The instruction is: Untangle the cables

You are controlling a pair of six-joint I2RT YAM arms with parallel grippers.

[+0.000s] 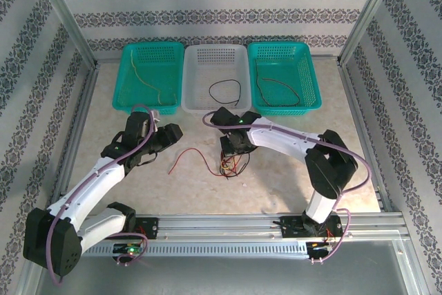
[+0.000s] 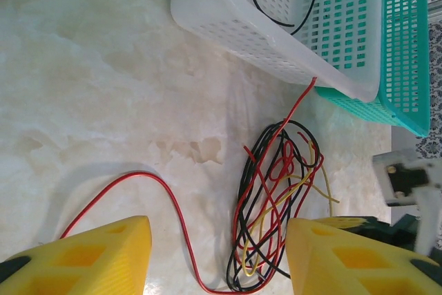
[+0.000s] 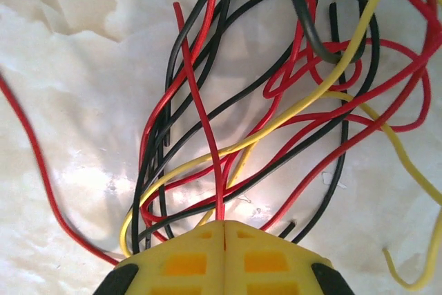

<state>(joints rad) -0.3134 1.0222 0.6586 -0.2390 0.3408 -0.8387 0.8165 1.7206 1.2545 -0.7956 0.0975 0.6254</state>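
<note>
A tangle of thin red, black and yellow cables (image 1: 233, 165) lies on the marble table in front of the white basket. My right gripper (image 1: 232, 151) stands directly over it. In the right wrist view its yellow fingers (image 3: 223, 226) are pressed together, with one red cable (image 3: 207, 136) running up out of the seam between them. My left gripper (image 1: 173, 136) hovers to the left of the tangle and is open. In the left wrist view the bundle (image 2: 276, 205) and a long loose red cable (image 2: 152, 177) lie between its spread fingertips (image 2: 217, 260).
Three baskets line the back: a teal one (image 1: 131, 67) holding a yellow cable (image 1: 147, 81), a white one (image 1: 193, 56) holding a black cable (image 1: 226, 91), and a teal one (image 1: 311, 74) holding a red and a black cable (image 1: 276, 88). Aluminium frame rails border the table.
</note>
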